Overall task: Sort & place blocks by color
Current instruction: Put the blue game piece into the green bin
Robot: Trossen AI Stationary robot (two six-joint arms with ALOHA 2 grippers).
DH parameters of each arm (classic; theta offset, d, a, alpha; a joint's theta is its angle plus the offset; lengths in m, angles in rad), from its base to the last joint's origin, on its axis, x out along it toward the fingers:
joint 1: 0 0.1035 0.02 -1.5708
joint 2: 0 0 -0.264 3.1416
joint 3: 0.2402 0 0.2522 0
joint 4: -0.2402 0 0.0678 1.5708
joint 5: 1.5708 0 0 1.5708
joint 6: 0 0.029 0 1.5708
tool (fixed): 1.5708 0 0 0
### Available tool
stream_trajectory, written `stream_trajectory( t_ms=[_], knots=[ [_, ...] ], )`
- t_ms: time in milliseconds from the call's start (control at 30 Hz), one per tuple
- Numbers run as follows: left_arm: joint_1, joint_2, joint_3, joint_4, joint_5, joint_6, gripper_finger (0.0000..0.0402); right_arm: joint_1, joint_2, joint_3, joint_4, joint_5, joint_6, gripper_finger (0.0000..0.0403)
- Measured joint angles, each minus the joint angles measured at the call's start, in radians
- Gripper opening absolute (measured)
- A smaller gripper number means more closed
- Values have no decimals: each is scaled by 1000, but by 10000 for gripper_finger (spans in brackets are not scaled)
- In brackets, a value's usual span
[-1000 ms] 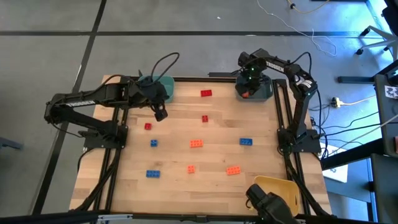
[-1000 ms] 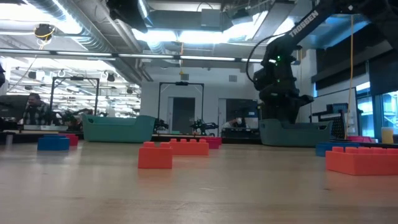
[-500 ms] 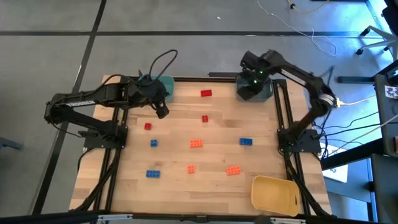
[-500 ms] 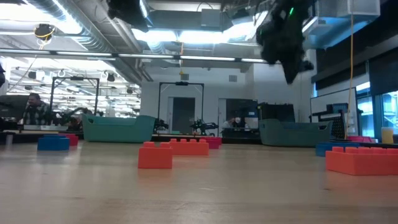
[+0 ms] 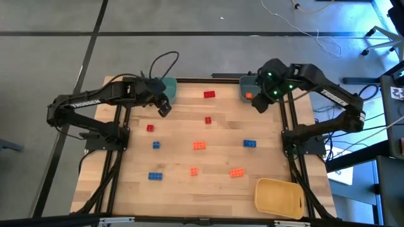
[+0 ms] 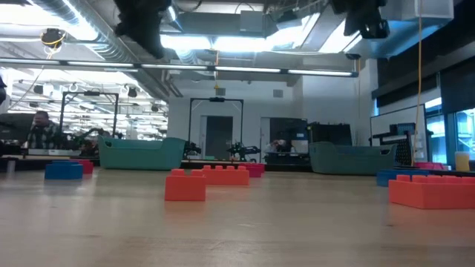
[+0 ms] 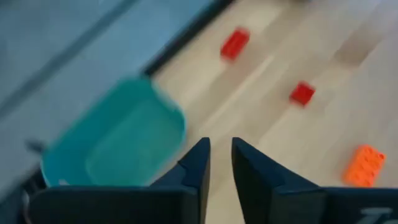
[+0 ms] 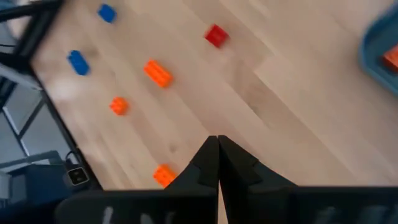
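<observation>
Overhead, pale wooden table (image 5: 221,195), grey floor (image 5: 50,57), scattered blocks (image 5: 199,145).

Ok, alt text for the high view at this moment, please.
Nine small red, orange and blue blocks lie scattered on a wooden table. The left gripper hangs beside a teal bin, the right gripper by a grey-blue bin holding an orange block. A yellow bin sits empty.

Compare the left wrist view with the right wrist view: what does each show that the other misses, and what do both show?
Only the left wrist view shows the teal plastic bin and the oblong red brick. Only the right wrist view shows two blue bricks and the grey-blue bin's edge holding an orange brick. Both show the small square red brick and the wooden table.
</observation>
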Motion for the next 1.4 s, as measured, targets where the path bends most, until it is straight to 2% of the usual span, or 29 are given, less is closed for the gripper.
stream_trajectory(
  t_ms=[167,300,367,500,700,900,1167,1233,1400],
  knots=[
    [45,29,1,-145,239,-137,81,60,-43,0,103,-15,-12,1],
    [26,50,1,-244,427,-152,82,112,-85,0,217,-60,-34,1],
    [4,62,1,-268,480,-150,81,131,-106,0,264,-72,-35,1],
    [-39,83,-2,-256,416,-133,80,151,-144,0,296,-70,-35,1],
    [-57,100,-1,-189,414,-257,80,153,-172,0,295,-52,-38,2],
    [-57,139,-3,-250,384,-337,84,153,-172,0,293,-52,-60,2],
    [-73,253,-2,-321,482,-347,83,153,-172,0,286,-52,-85,2],
    [-92,285,-2,-333,485,-303,82,153,-172,0,284,-52,-85,2],
    [-134,331,-2,-333,584,-152,81,153,-172,0,285,-52,-88,2]
  ],
)
